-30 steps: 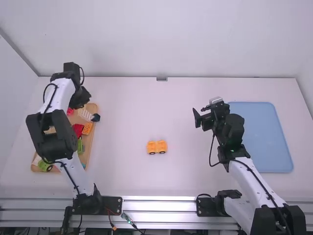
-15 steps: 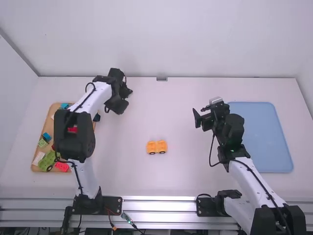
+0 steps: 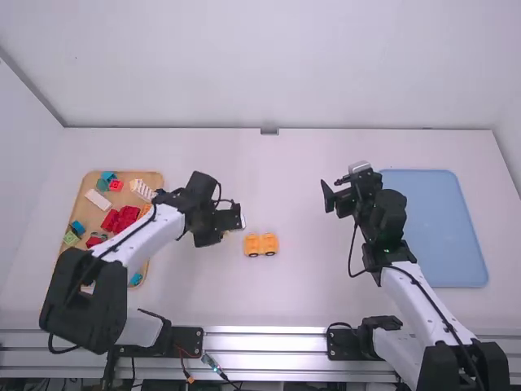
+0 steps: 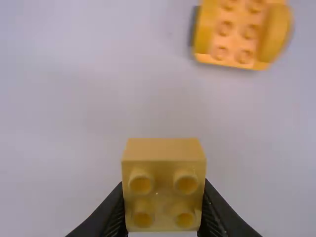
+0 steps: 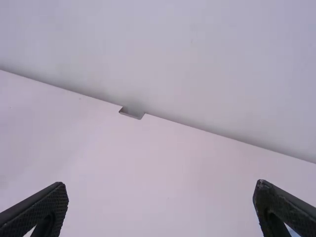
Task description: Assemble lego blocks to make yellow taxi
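Observation:
In the high view my left gripper (image 3: 225, 233) is low over the table, just left of the orange-yellow wheeled car base (image 3: 260, 244). The left wrist view has my left gripper (image 4: 163, 210) shut on a yellow block (image 4: 164, 185) with its studs facing the camera. Apart from that block lies the studded car base (image 4: 236, 37). My right gripper (image 3: 332, 194) is above the table's right half, near the blue tray; in the right wrist view the fingers of my right gripper (image 5: 160, 210) stand wide apart with nothing between them.
A wooden tray (image 3: 79, 204) at the left holds several loose blocks in red, blue, green and white, partly under the left arm. A blue tray (image 3: 444, 232) lies at the right, beside the right arm. The table's back edge meets a wall.
My left gripper has swung from over the wooden tray, rightward and toward the camera, to beside the car base. The right arm and the car base have stayed still.

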{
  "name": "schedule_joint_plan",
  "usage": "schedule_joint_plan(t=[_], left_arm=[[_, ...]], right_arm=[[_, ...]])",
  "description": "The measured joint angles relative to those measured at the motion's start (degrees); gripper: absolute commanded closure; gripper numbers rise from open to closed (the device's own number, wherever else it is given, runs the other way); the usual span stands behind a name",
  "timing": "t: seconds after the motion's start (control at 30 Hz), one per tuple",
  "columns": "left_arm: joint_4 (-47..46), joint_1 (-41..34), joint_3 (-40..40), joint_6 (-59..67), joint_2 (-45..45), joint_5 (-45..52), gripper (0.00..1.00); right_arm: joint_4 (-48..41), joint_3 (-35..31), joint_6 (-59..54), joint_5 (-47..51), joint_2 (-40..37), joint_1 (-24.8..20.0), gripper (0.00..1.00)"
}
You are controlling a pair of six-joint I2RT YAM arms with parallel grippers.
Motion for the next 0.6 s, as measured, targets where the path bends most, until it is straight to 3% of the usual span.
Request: schedule_joint_plan(t=[0.2, 0.4, 0.6], left_arm=[[5.35, 0.57, -4.35, 4.94, 0.61, 2.45, 0.96], [2.32, 0.42, -2.01, 6.67, 7.61, 3.08, 0.95], [1.79, 0.42, 1.7, 7.08, 13.77, 3.43, 0.87]], right_arm=[[-1.44, 0.02, -0.11, 0.02, 0.0, -0.02, 0.01], [-1.62, 0.0, 0.0, 0.02, 0.0, 0.0, 0.01], [-1.62, 0.0, -0.09, 0.0, 0.0, 0.0, 0.01]])
